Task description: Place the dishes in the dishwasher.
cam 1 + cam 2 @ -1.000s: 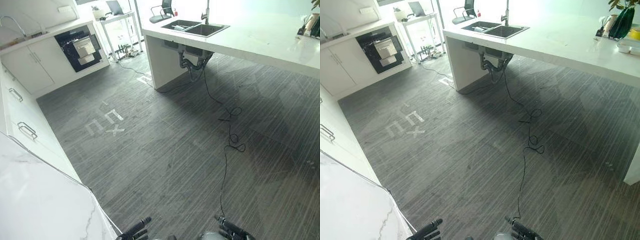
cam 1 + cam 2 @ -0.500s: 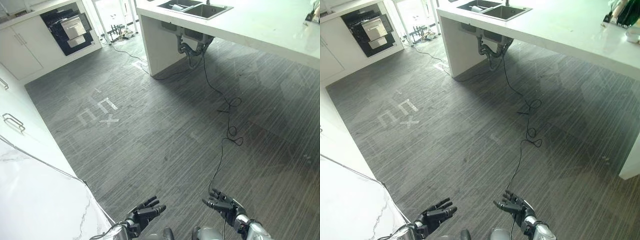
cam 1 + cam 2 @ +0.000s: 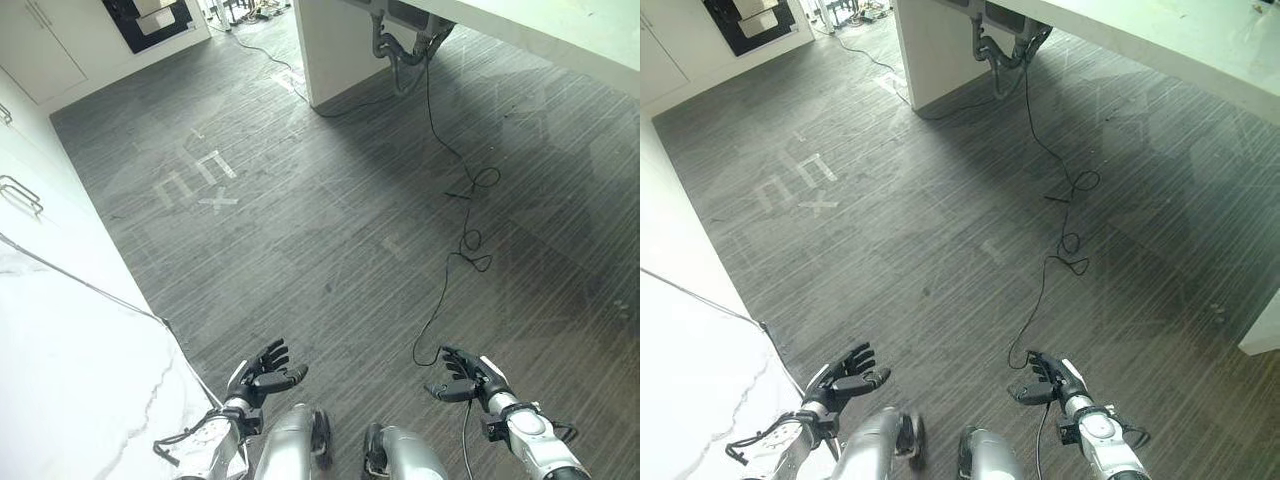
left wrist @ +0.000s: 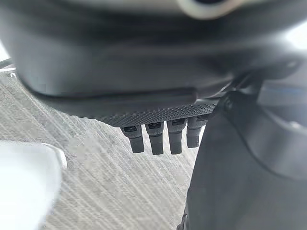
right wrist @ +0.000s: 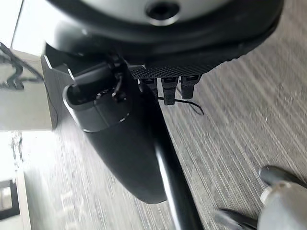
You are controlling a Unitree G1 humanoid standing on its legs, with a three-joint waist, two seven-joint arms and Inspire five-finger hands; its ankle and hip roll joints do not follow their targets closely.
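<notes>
Hands empty over grey plank floor

Left hand (image 3: 262, 378) and right hand (image 3: 462, 377) hang low with dark fingers loosely spread, holding nothing, above the streaked grey wood-grain floor (image 3: 330, 230). Far off, the black built-in dishwasher (image 3: 150, 12) sits in white cabinets. A white marble-veined table (image 3: 60, 390) lies at left.

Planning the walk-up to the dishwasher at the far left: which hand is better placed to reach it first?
Left, marginally. The left hand hangs on the side of the white cabinets and the dishwasher; the right hand hangs by the floor cable. Both are open, empty.
</notes>
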